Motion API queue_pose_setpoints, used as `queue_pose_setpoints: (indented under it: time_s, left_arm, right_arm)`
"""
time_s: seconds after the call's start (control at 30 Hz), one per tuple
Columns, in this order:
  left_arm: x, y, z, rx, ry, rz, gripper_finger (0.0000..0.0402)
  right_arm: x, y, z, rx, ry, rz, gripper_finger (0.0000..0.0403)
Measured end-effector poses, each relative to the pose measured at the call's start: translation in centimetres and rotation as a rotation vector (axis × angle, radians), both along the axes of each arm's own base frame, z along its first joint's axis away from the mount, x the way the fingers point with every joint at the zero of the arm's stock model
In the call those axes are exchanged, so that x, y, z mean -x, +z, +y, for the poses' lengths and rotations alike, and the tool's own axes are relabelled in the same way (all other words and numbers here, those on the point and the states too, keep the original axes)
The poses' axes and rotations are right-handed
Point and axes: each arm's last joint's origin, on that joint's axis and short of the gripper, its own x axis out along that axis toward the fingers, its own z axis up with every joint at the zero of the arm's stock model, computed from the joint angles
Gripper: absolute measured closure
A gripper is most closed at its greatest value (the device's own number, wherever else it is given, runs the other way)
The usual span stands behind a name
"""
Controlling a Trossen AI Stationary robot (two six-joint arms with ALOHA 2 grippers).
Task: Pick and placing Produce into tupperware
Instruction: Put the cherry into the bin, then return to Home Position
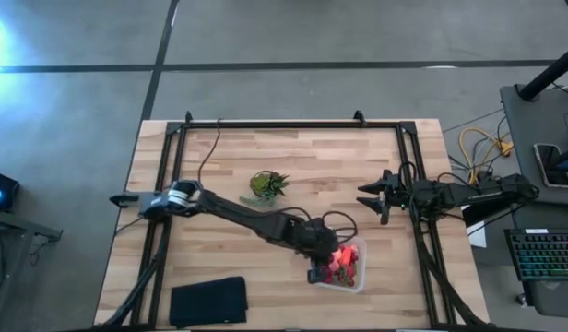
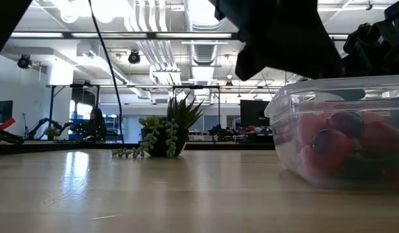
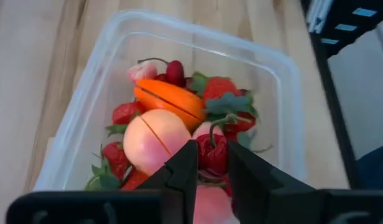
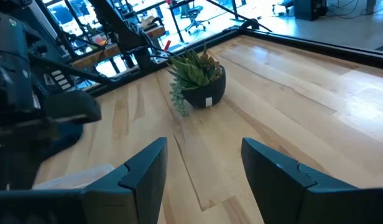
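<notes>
The clear box (image 3: 285, 81) is seen on the wooden worktop (image 3: 30, 74), filled with red berries (image 3: 219, 90), an orange piece (image 3: 170, 102) and a peach-pink ball (image 3: 155, 140). The left gripper (image 3: 211, 158) is held just above them, its fingers (image 3: 182, 171) narrowly parted around a dark-red berry (image 3: 211, 152).

- The tupperware (image 1: 351, 273) is sitting on the wooden table near its front edge, toward the right side. It is a clear plastic box (image 3: 285, 81), roughly square with rounded corners, standing upright and open at the top.
- The produce (image 3: 179, 134) is lying piled inside the box: red strawberry-like pieces with green leaves, a dark-red cherry-like piece on a stem, an orange-red piece (image 3: 170, 104) scored with 1 dark line, and a peach-pink round one (image 3: 155, 140) touching it.
- Seen from table height, red and dark-red pieces (image 2: 335, 145) are showing through the box's see-through wall (image 2: 284, 116).
</notes>
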Motion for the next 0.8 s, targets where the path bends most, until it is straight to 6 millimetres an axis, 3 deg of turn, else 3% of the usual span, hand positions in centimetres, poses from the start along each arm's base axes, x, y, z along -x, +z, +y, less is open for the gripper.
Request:
queue_pose_setpoints:
  time_s: [0.23,0.4,0.53,0.67,0.8]
  left_arm:
    - [0.1,-0.5,0.1,-0.024,0.012,0.045,0.0279]
    - [0.6,0.0,0.2,-0.032,0.013,0.072,0.0218]
    - [1.1,0.7,0.4,-0.046,0.011,0.105,0.0192]
    - [3.0,4.4,1.2,-0.113,-0.016,0.077,0.0193]
    - [6.6,9.2,2.4,-0.082,0.094,0.074,0.0203]
  right_arm:
    - [0.0,0.0,0.0,0.000,0.000,-0.001,0.0204]
    - [0.0,0.0,0.0,0.000,0.000,0.000,0.0204]
    - [0.0,0.0,0.0,0.000,0.001,-0.001,0.0204]
    - [0.0,0.0,0.0,0.000,0.000,0.000,0.0204]
    - [0.0,0.0,0.0,0.000,0.000,0.000,0.0204]
